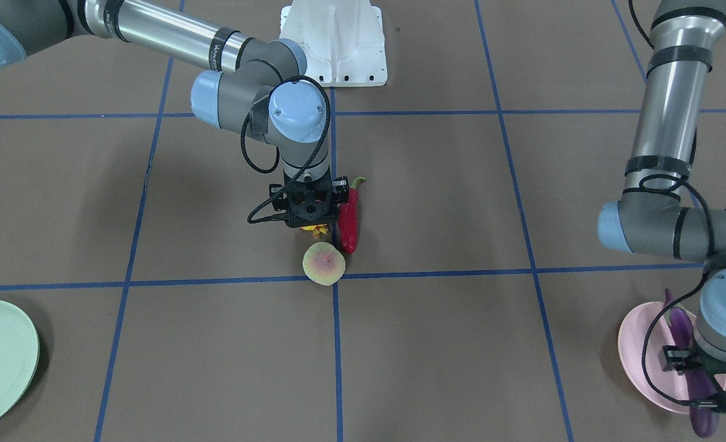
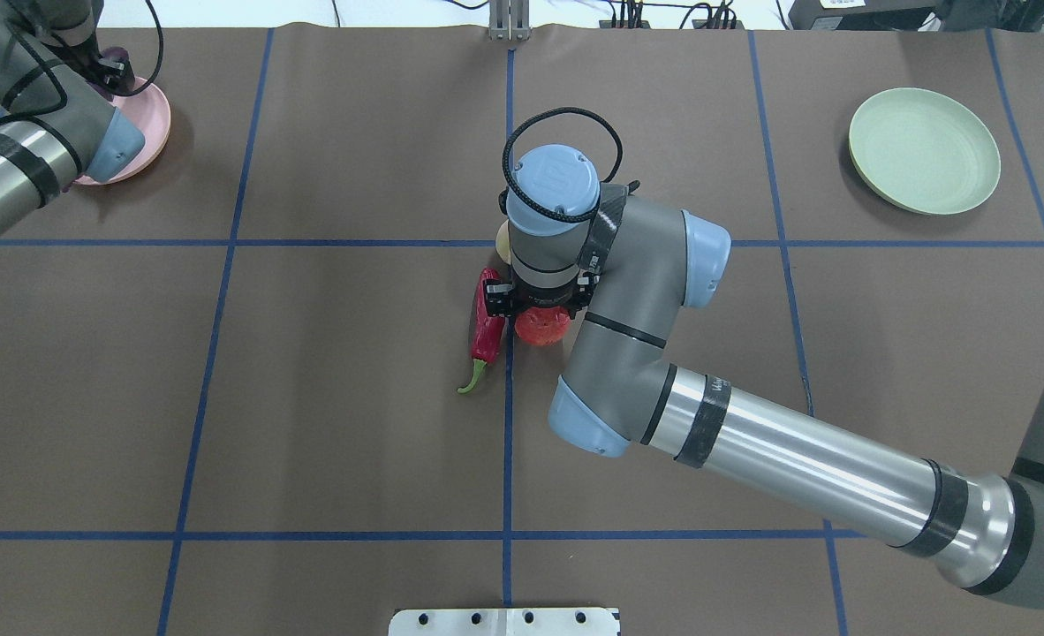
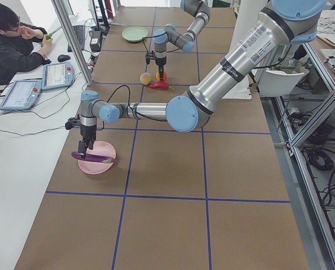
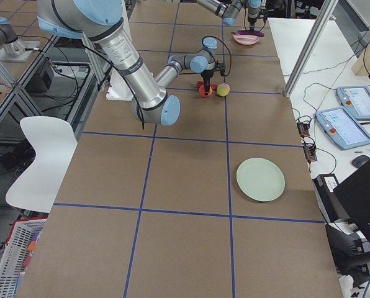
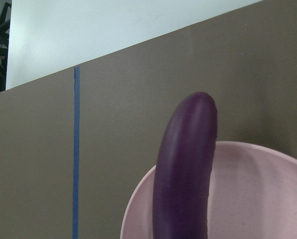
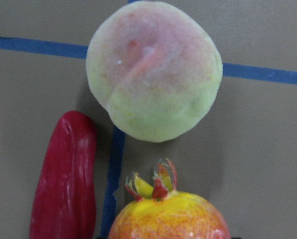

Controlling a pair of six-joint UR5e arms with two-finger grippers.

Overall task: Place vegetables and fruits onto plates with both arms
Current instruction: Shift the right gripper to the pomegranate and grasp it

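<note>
My left gripper (image 1: 704,377) is open at the long purple eggplant (image 1: 681,325), which rests on the pale pink plate (image 1: 636,344). The left wrist view shows the eggplant (image 5: 183,169) across the plate (image 5: 248,194). My right gripper (image 2: 540,309) is down over the bumpy red-and-yellow fruit (image 2: 540,327), and its fingers are hidden. That fruit (image 6: 168,219) sits on the table, with the red chili pepper (image 6: 64,174) beside it and the pale peach (image 6: 153,69) just beyond. The mint green plate (image 2: 924,150) holds nothing.
The white base block (image 1: 335,43) stands at the robot's edge of the table. Blue tape lines (image 2: 509,442) grid the brown table. An operator (image 3: 10,39) sits at a side desk with tablets (image 3: 58,76).
</note>
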